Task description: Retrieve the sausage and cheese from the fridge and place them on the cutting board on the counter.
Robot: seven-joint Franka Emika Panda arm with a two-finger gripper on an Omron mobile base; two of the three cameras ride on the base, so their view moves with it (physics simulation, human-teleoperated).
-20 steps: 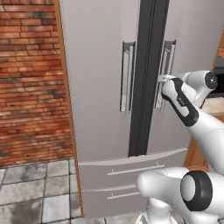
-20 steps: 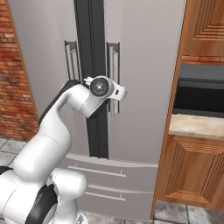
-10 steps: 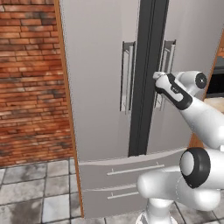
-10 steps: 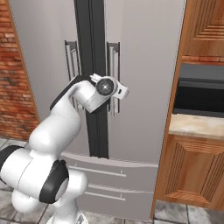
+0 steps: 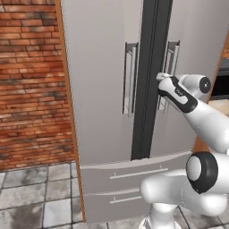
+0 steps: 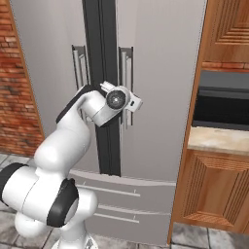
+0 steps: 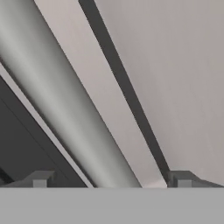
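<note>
White arm segments, dark joints: the robot arm (image 5: 197, 112) rises from 5 o'clock in the left base view and from 7 o'clock in the right base view (image 6: 73, 141), elbow bent, forearm reaching forward to the fridge front.

Gripper (image 7: 111, 181): in the hand view its two small dark fingertips (image 7: 40, 179) stand at 6 o'clock, spread wide apart, one on either side of a silver bar. Nothing is clamped between them; whether either tip touches the bar cannot be told. In the left base view the hand (image 5: 163, 79) sits at the right-door handle, about 2 o'clock of frame centre.

Right-door handle (image 7: 65, 113): a vertical silver bar, seen in the hand view as a thick diagonal cylinder running from 10 o'clock down to 6 o'clock, passing between the fingertips. In the right base view (image 6: 126, 82) it stands just at 1 o'clock of the wrist.

Fridge (image 5: 103, 67): tall grey double-door unit, both doors closed, with a dark vertical seam (image 5: 150, 80) between them. Left-door handle (image 5: 129, 78) lies just at 9 o'clock of that seam. Two drawer fronts (image 5: 129, 185) lie below the doors, both closed.

Counter (image 6: 219, 138): beige stone top over orange-brown cabinets, at 3 o'clock in the right base view, beside the fridge, with a black appliance (image 6: 223, 102) above it.

Brick wall (image 5: 29, 80): red, at 9 o'clock of the fridge in the left base view.

Tiled floor (image 5: 31, 197): grey, at 7 o'clock.
</note>
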